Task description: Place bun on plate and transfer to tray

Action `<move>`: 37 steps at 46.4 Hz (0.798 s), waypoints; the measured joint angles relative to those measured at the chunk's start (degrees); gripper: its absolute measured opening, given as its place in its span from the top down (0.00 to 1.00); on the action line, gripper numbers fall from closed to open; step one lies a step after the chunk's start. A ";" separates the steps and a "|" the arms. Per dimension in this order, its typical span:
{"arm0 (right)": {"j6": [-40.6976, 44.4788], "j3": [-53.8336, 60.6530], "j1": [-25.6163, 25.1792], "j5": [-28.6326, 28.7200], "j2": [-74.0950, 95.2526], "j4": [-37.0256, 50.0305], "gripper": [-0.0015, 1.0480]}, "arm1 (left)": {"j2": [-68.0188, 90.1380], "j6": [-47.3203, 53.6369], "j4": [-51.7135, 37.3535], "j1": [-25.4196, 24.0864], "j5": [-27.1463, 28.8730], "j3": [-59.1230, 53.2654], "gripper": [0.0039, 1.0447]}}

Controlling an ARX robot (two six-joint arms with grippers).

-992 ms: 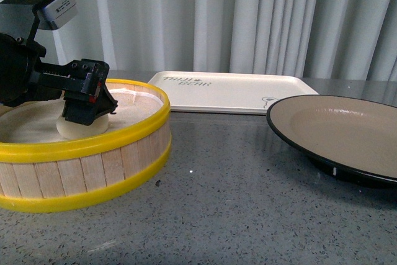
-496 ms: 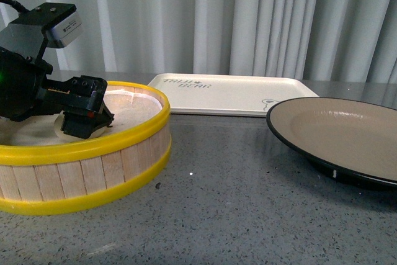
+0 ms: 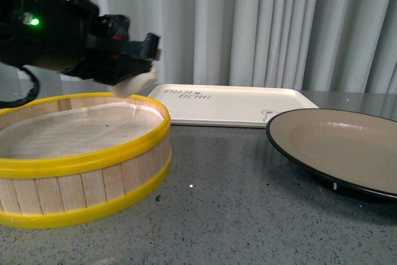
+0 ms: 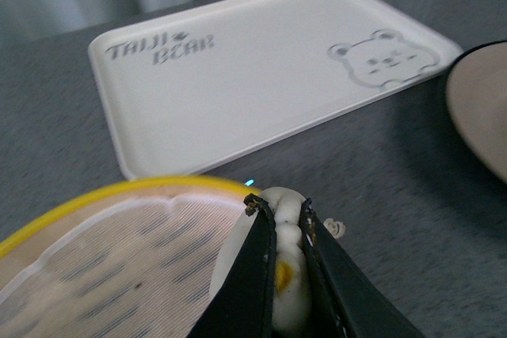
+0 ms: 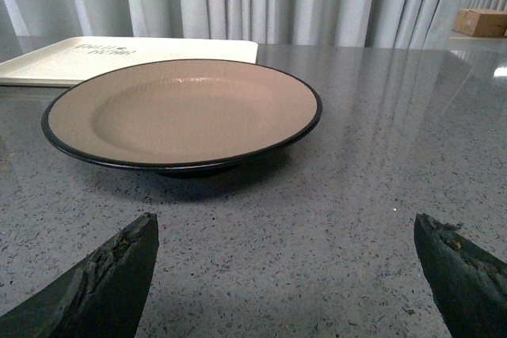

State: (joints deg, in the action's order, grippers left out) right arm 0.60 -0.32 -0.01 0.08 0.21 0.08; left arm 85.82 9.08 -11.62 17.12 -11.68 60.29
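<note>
My left gripper (image 3: 141, 74) is shut on the cream-white bun (image 3: 135, 82) and holds it in the air above the far rim of the steamer basket. In the left wrist view the bun (image 4: 283, 255) is squeezed between the two black fingers (image 4: 253, 275). The beige plate (image 3: 347, 134) with a black rim sits empty on the right of the table. The cream tray (image 3: 229, 97) with dark lettering and a bear drawing lies flat at the back. My right gripper (image 5: 285, 231) is open over bare tabletop, just short of the plate (image 5: 182, 108).
A round wooden steamer basket (image 3: 80, 153) with yellow rims and a white liner stands at the front left, below the left gripper. Grey speckled tabletop lies between basket and plate. White curtains hang behind the table.
My left gripper has risen out of the steamer basket with the bun, moving up and to the right. The basket now holds only its liner.
</note>
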 joint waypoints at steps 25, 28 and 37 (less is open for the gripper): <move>0.00 0.00 0.00 -0.02 0.00 0.00 0.08 | 19.93 -1.42 0.11 15.80 -17.64 21.29 0.95; 0.02 0.00 0.00 0.00 0.00 0.00 0.08 | 21.16 -1.40 1.55 17.77 -19.04 22.75 0.95; 0.02 -0.02 0.00 0.00 0.00 0.00 0.08 | 24.20 0.04 4.61 20.61 -16.96 26.14 0.95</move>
State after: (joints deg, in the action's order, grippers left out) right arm 0.62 -0.34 -0.01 0.08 0.21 0.08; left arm 110.02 9.13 -7.01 37.74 -28.64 86.43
